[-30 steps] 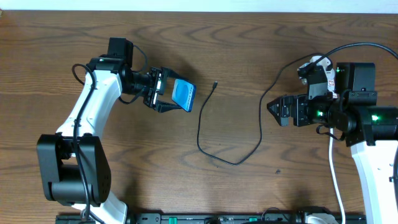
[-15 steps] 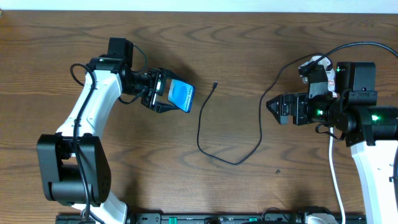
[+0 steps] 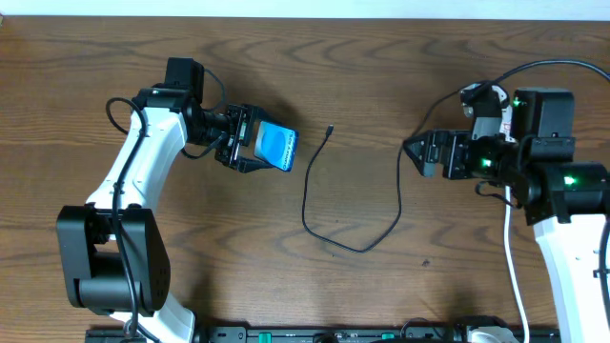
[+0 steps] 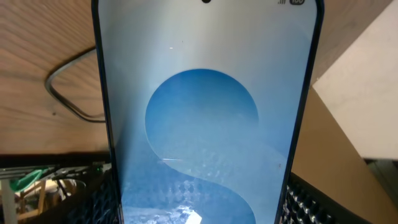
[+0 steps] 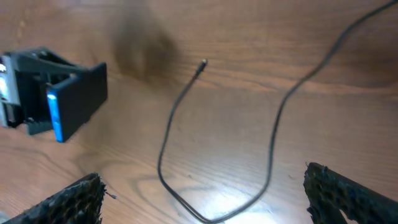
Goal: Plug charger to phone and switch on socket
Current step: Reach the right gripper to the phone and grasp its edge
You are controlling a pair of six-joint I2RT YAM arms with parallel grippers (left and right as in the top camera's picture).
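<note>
My left gripper point(image 3: 254, 149) is shut on the phone point(image 3: 279, 144) and holds it tilted above the table, left of centre. The blue-and-white screen fills the left wrist view point(image 4: 205, 112), with the pads point(image 4: 301, 200) at its sides. The charger's thin black cable point(image 3: 307, 211) loops across the table, its connector tip point(image 3: 329, 129) lying free to the right of the phone. My right gripper point(image 3: 416, 152) is open and empty beside the cable's right stretch. In the right wrist view point(image 5: 204, 177) the cable loop point(image 5: 168, 130) and tip point(image 5: 202, 63) lie ahead. The socket is mostly hidden under the right arm; a white end point(image 3: 483, 94) shows.
The socket's white cord point(image 3: 512, 267) runs down the right side towards the front edge. The black cable goes on to the socket under the right arm; its plug is out of view. A black rail point(image 3: 286, 333) lines the front.
My right gripper has moved left and a little up, closer to the cable. My left gripper still holds the phone in nearly the same place.
</note>
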